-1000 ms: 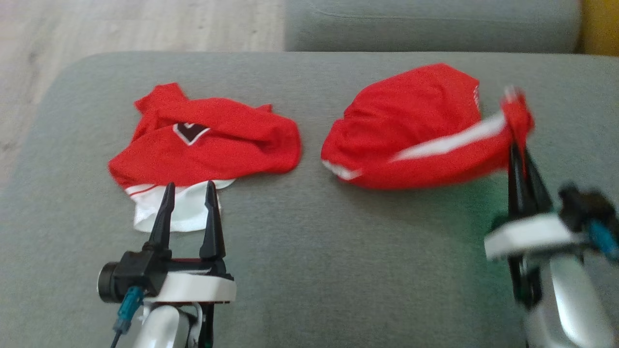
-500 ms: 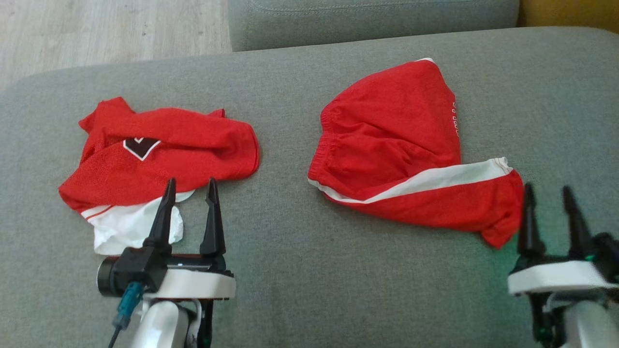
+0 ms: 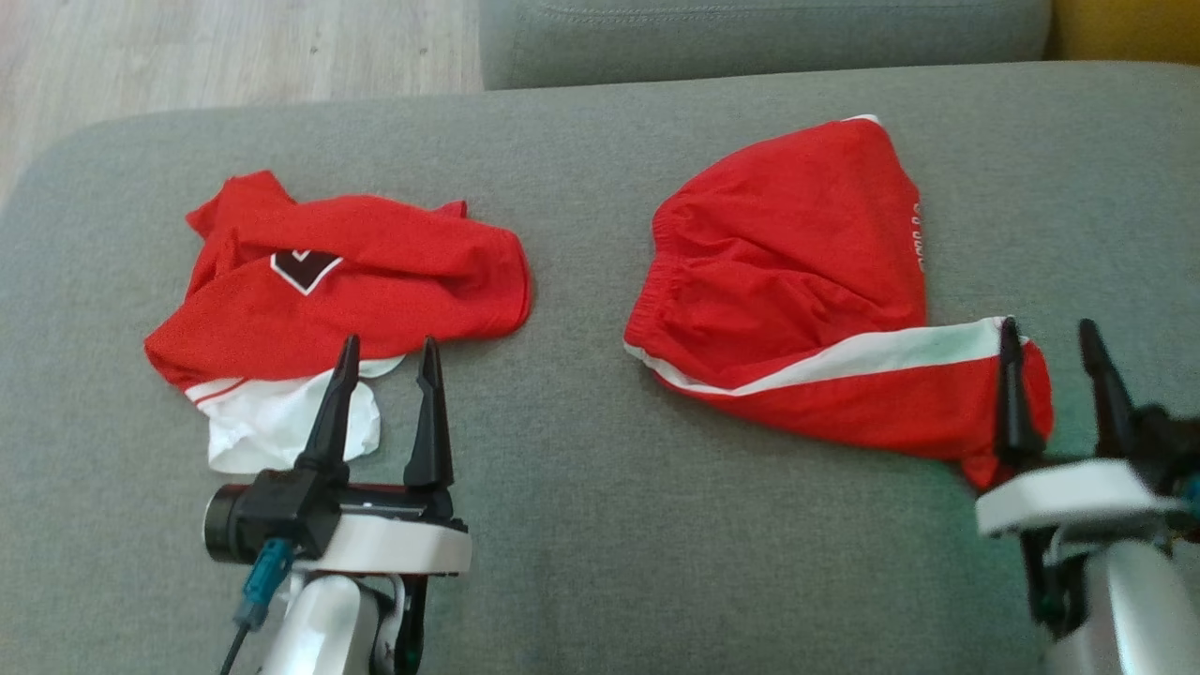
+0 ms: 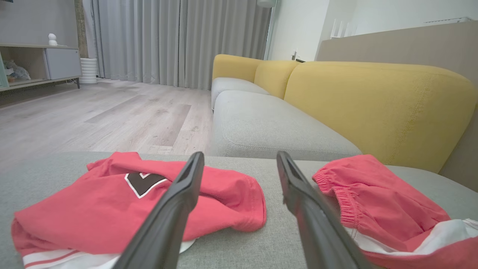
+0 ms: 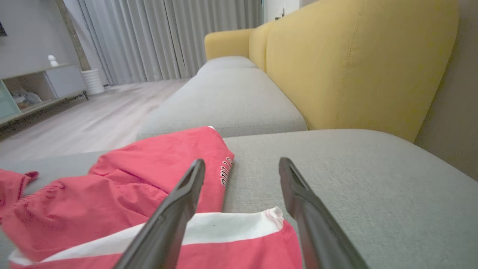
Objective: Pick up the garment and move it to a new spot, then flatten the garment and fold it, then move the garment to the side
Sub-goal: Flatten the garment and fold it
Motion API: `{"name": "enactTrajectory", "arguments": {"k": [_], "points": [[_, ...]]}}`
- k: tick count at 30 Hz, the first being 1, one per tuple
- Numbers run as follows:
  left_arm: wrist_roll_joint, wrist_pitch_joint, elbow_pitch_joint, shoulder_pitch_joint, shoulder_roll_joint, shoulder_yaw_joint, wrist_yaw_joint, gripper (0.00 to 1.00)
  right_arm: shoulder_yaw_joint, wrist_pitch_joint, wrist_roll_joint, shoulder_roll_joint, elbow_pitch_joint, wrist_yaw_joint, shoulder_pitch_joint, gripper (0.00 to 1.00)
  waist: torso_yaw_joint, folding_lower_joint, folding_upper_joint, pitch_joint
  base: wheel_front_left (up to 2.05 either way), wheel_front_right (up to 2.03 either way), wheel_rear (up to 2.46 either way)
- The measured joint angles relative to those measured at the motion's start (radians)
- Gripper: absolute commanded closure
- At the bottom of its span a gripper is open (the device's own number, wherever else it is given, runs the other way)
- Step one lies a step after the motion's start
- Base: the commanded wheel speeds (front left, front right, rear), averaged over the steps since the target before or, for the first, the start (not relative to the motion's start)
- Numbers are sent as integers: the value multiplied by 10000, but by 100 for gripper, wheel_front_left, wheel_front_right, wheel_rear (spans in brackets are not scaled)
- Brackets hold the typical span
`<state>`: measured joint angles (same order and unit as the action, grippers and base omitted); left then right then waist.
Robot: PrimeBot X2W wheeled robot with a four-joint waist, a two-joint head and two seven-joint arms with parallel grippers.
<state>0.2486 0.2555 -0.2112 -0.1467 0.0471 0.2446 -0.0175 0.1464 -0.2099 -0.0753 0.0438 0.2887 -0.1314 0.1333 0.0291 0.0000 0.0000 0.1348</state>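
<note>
The red shorts [image 3: 797,253] lie crumpled on the right half of the grey woven sofa seat [image 3: 600,525]. They are of soft matte cloth with a gathered elastic waistband [image 3: 649,281] on their left edge. A broad white stripe [image 3: 844,354] slants across the near leg, and small white lettering runs down the far right edge.

The right pincer [image 3: 1048,326] stands open and holds nothing. Its two slim, dark, tapering fingers are spread at the shorts' near right corner, the left finger crossing the end of the stripe in the head view. Whether it touches the cloth cannot be told.

On the left half of the seat, well apart from the shorts, a red jersey [image 3: 356,291] of fine mesh is bunched into a rough oval. It bears a dark diamond patch [image 3: 305,269] edged in white, and a white hem [image 3: 272,427] spills out on the near side.

The left pincer [image 3: 389,342] is also open and empty, its fingertips over that hem's right edge.

Beyond the seat are pale wood flooring [image 3: 187,47] and a smooth yellow backrest [image 4: 373,104].
</note>
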Motion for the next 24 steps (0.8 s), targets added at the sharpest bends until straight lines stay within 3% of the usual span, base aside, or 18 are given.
{"name": "enactTrajectory", "arguments": {"k": [4, 12, 17, 18, 19, 24], "points": [[0, 0, -2, -3, 0, 48, 0, 0, 805, 965, -360, 4, 1267, 0, 940, 0, 101, 0, 0, 120, 0, 0, 0], [2, 0, -27, -240, -2, 171, 2, 0, 2125, 2765, 1419, 15, 3657, 0, 2855, 0, 439, 1, 0, 445, 0, 0, 0], [86, 0, -82, -281, -2, 171, 2, 0, 2472, 2982, 1912, 15, 4688, 0, 3185, 2, 575, 1, 0, 536, 0, 0, 0], [86, 0, -84, -281, -2, 171, 2, 0, 2520, 2984, 1944, 15, 4857, 0, 3272, 58, 583, 1, 0, 541, 0, 0, 0], [86, 0, -84, -281, -2, 171, 2, 0, 2550, 2980, 2004, 19, 4976, 0, 3370, 100, 588, 1, 0, 546, 0, 0, 0], [86, 0, -92, -281, -2, 159, 0, 0, 2272, 2023, 2013, 23, 5131, 0, 3699, 100, 552, 1, 0, 485, 0, 0, 0]]}}
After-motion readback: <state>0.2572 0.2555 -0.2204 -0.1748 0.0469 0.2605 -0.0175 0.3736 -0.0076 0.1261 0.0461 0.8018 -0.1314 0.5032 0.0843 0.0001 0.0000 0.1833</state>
